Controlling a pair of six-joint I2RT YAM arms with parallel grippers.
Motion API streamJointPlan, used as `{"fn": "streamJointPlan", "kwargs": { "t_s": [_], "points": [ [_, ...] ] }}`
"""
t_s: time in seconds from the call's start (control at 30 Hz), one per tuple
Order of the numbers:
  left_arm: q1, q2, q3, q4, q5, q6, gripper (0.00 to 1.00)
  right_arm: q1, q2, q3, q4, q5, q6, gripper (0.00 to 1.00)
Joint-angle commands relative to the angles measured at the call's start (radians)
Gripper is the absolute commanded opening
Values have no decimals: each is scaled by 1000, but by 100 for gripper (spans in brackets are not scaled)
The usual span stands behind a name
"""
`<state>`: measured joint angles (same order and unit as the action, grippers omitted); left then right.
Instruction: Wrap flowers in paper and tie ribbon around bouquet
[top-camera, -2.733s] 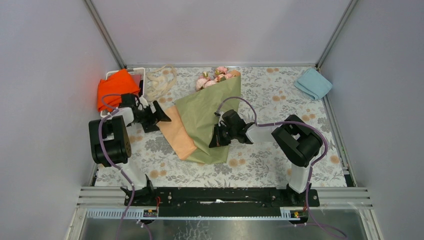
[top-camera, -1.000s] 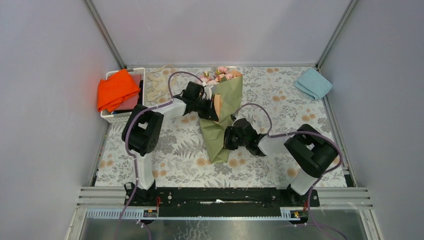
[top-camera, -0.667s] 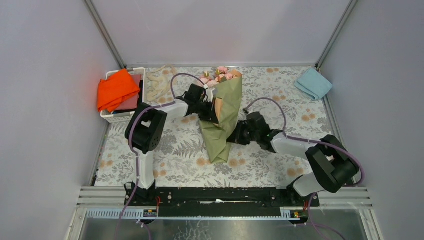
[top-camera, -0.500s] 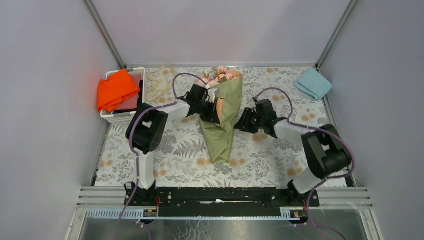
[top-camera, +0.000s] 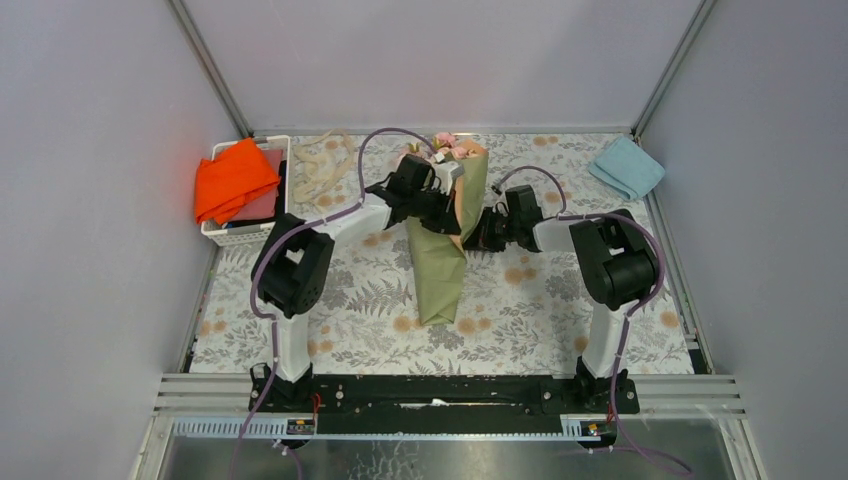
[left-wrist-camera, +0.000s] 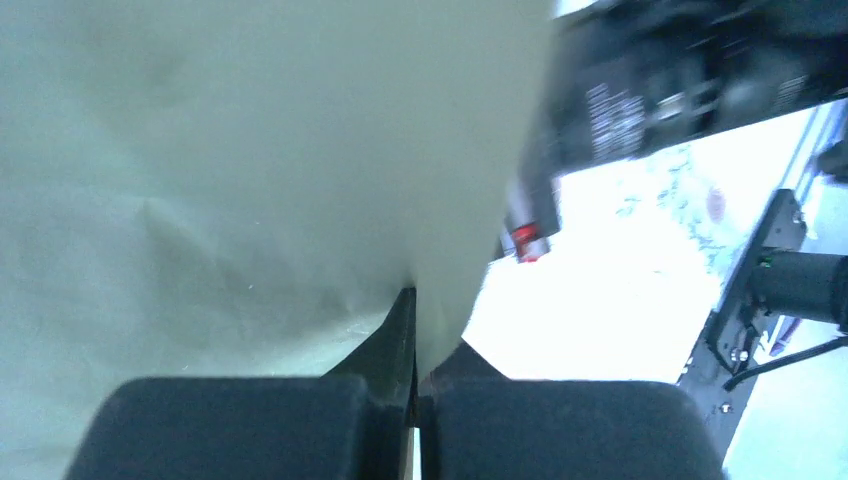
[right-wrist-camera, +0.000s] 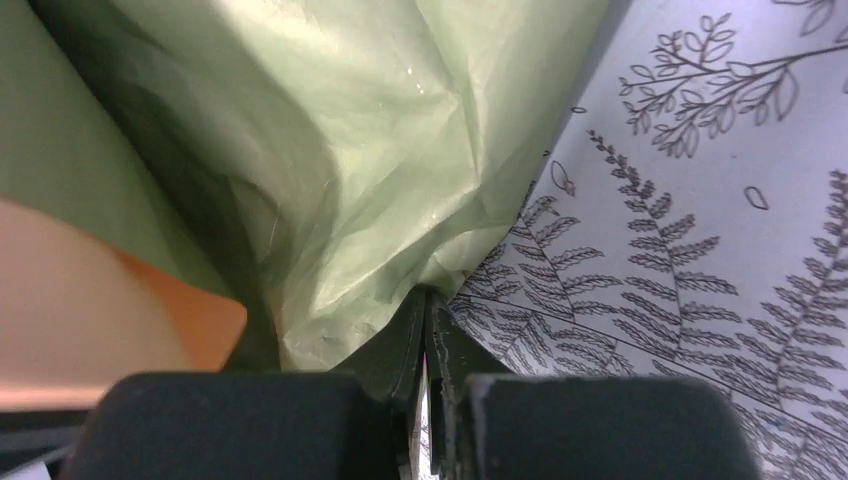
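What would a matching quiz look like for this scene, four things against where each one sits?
Things:
1 orange cloth
2 light blue cloth
3 ribbon
4 bouquet

Places:
A in the centre
B far right corner
C in the white basket
D just right of the basket

Pairs: 1-C, 2-B, 3-D, 4-A

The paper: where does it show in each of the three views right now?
Top external: paper, an olive cone at mid-table.
Left wrist: fills left and top, edge pinched in the left gripper.
Right wrist: upper left, crumpled, reaching the right gripper.
Shared landmark: the fern-print table cover.
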<state>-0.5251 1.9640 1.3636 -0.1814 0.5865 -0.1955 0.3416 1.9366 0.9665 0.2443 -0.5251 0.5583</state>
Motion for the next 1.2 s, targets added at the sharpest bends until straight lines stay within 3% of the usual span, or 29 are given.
{"fn": "streamJointPlan", "kwargs": {
  "t_s": [0.0,0.27,0.5,0.63,0.7,0.8,0.93,1.1,1.17],
  "points": [
    [-49,-11,96,7,37,0,0,25,16,-22,72,-54,22,5],
    [-53,136,140,-14,-44,33,0,25,-74,-125,138,-29,79,5],
    [-53,185,149,-9,-72,52,0,24,-245,-182,-28,177,31,18],
    [-52,194,153,-9,-74,54,0,25,-362,-205,-137,290,-59,33],
    [-52,196,159,-9,-70,50,0,24,-418,-229,-139,272,-112,42],
    [-53,196,162,-9,-61,43,0,24,-481,-296,-38,125,-178,55],
    [-52,196,167,-11,-65,42,0,25,-450,-319,53,-27,-196,70],
    [-53,192,167,-17,-73,42,0,26,-336,-311,122,-69,-170,71],
    [-52,188,168,-22,-73,43,0,29,-306,-315,164,-102,-145,61]
  ]
}}
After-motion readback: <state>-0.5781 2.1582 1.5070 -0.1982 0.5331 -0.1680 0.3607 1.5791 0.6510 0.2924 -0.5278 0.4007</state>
